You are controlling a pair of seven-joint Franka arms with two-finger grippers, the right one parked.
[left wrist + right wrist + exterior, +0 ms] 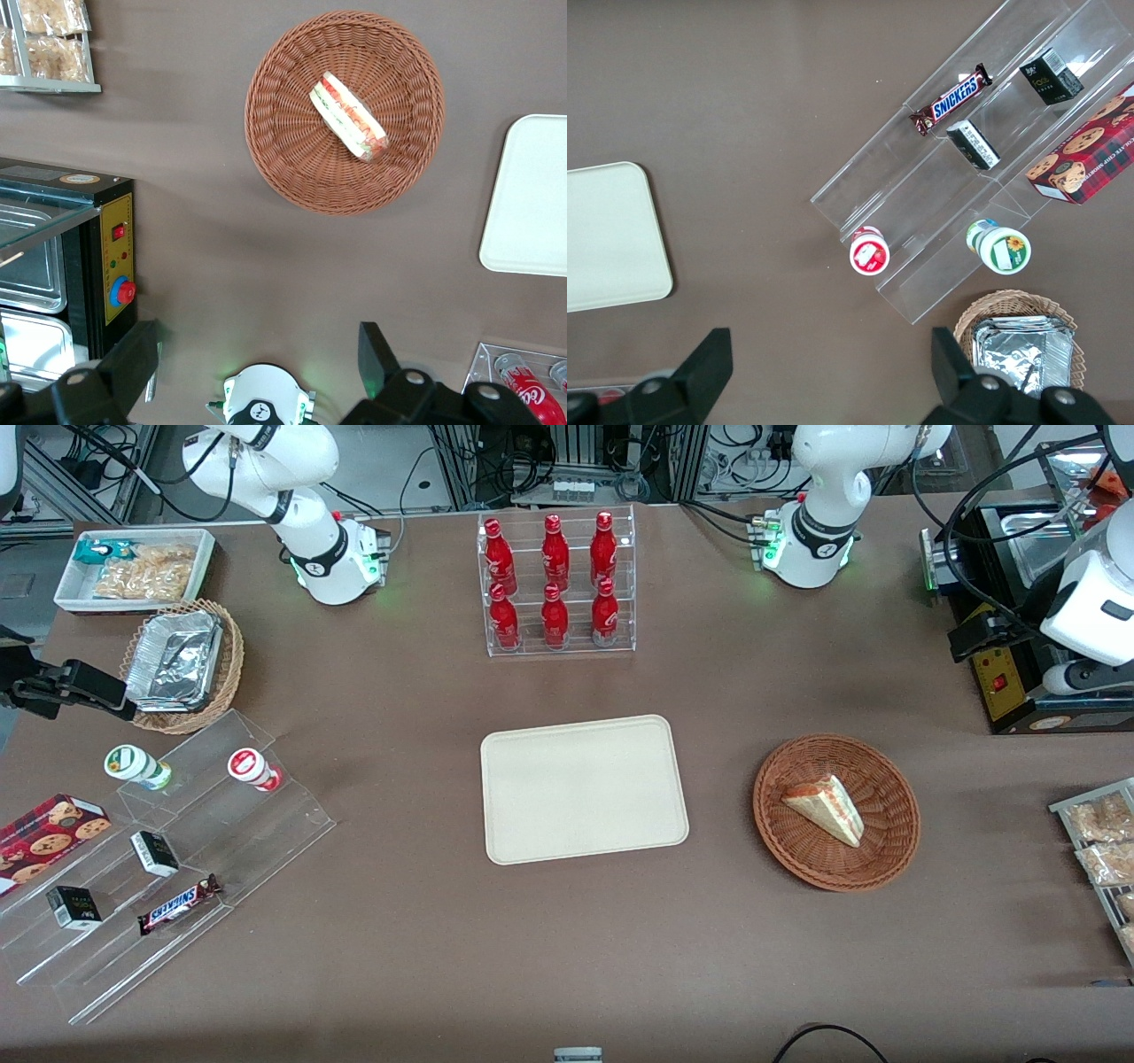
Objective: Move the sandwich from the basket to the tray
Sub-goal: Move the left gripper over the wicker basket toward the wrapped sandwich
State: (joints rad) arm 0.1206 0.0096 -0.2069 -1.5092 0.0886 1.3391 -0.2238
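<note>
- Reddish-brown wicker basket (836, 811) sits on the brown tabletop (567, 957), beside the tray (584, 788) toward the working arm's end.
- Sandwich (825, 808) lies in the basket, striped filling edge showing.
- Tray is bare, nearer the front camera than the cola bottle rack (556, 583).
- Gripper (261, 363) hangs high above the tabletop, well apart from the basket; jaws spread wide, holding nothing.

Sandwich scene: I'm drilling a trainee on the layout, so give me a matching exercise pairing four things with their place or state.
Things:
1. sandwich
2. tray
3. basket
4. tool

Descriptions:
A. open, high above the table, holding nothing
B. bare, in front of the bottle rack
C. lying in the wicker
D. beside the tray, toward the working arm's end

Pairs: 1-C, 2-B, 3-D, 4-A
</note>
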